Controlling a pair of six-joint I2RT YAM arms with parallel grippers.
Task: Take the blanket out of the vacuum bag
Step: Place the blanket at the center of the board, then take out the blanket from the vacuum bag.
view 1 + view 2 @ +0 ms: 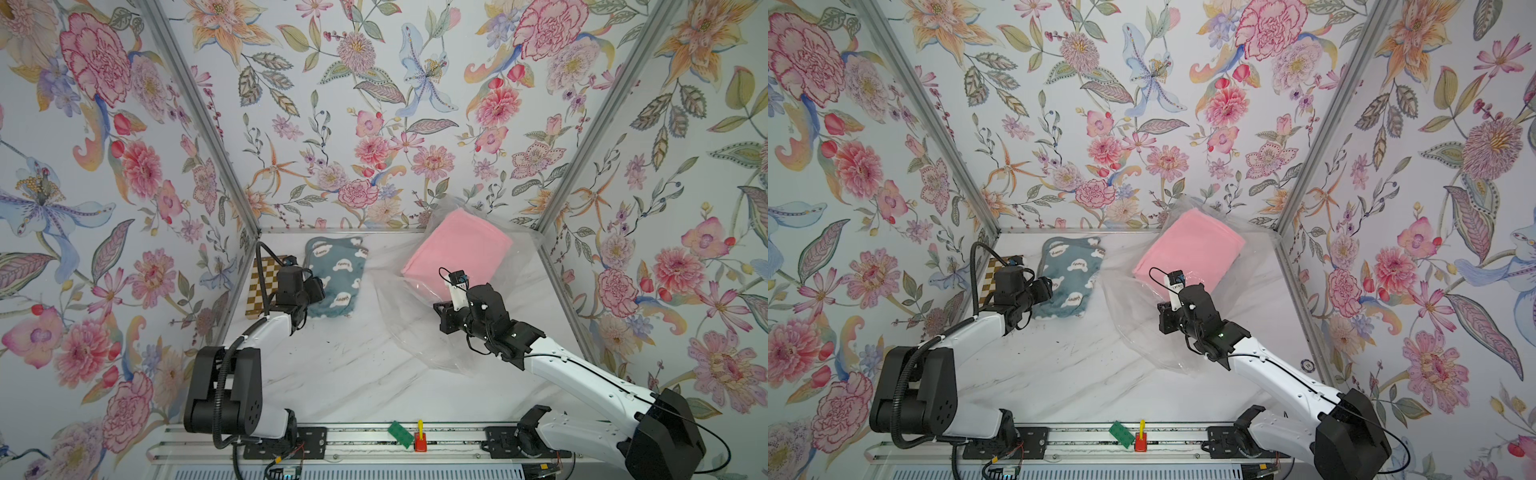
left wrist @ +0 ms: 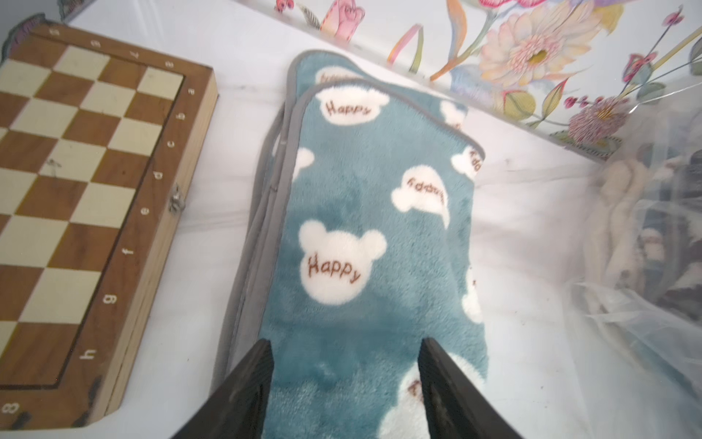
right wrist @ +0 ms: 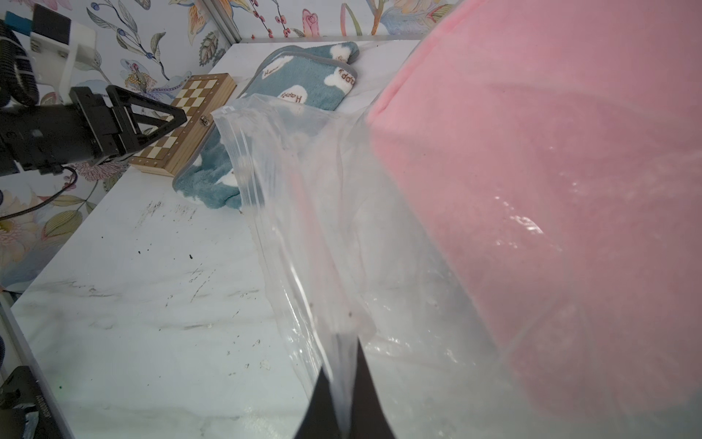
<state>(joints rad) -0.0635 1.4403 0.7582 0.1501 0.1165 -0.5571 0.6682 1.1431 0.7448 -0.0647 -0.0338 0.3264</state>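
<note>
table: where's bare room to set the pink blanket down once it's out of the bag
The widest bare patch of table is the near middle, bordered by the teal blanket behind, the plastic bag on one side and the rail in front. The far edge is crowded: chessboard, teal blanket, then the bag with the pink blanket.

Enclosed by three floral-papered walls, joined at corners by metal posts; floored by white marbled surface, scuffed.
</note>
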